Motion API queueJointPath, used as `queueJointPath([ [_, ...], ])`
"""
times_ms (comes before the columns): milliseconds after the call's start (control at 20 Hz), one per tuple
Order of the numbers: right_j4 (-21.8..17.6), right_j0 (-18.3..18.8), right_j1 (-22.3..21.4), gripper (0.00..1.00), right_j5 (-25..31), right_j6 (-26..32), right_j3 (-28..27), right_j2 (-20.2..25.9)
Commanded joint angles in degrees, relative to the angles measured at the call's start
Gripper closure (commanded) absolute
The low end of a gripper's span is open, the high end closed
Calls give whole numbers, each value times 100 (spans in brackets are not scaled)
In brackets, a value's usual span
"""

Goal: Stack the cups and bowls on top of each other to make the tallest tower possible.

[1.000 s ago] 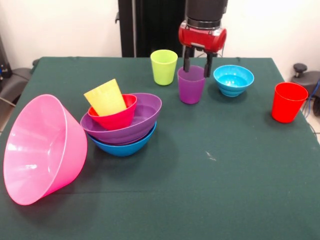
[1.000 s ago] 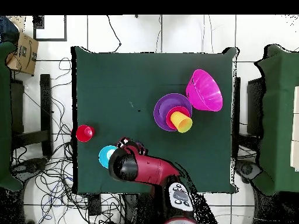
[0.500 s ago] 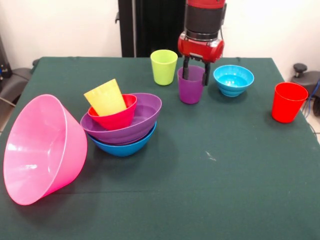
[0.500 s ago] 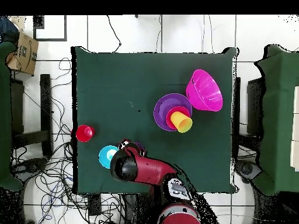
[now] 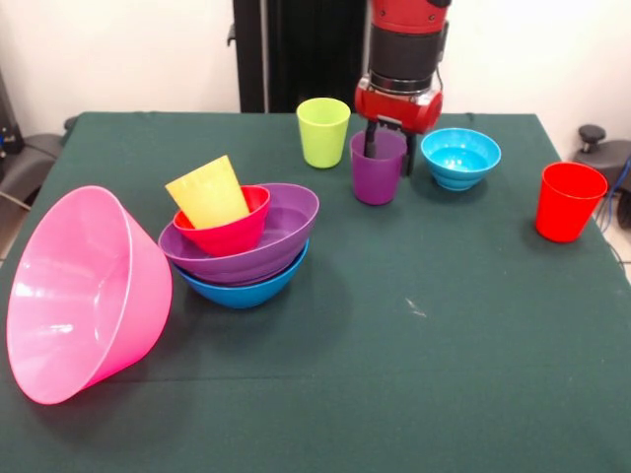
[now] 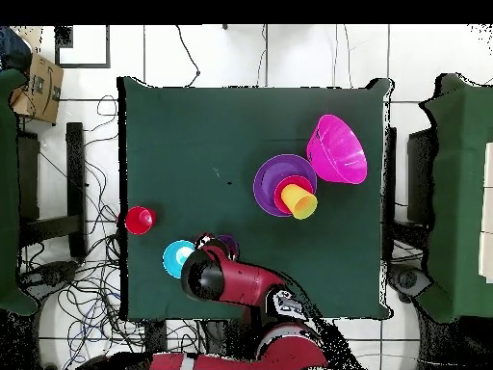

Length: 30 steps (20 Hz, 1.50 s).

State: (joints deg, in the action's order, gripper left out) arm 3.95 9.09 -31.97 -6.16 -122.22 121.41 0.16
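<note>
Your purple cup stands upright on the surface, at its far side, between the lime green cup and the light blue bowl. The pincer is spread across the cup's rim, one finger dipping inside the mouth and the other outside the wall on the light blue bowl's side; whether the fingers press the wall cannot be confirmed, so treat the cup as bracketed, not gripped. Such a rim straddle suits a thin tapered tumbler, which offers little else to seize.

The tower sits well apart toward the near left in the front view: blue bowl at the base, large purple bowl in it, red bowl tilted inside, yellow cup leaning in that (an untidy seat for anything added). The pink bowl lies tipped on its side just beside the pile. The red cup stands alone near the surface's edge.
</note>
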Motion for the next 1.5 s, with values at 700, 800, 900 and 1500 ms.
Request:
queueJointPath([
  [700,492,-294,481,100,-301,-1139,-363,267],
  [800,507,-320,443,100,-199,-1087,-374,218],
  [900,526,-314,418,100,-114,-1068,-374,219],
  [1500,545,-364,-129,100,167,-851,-287,-213],
])
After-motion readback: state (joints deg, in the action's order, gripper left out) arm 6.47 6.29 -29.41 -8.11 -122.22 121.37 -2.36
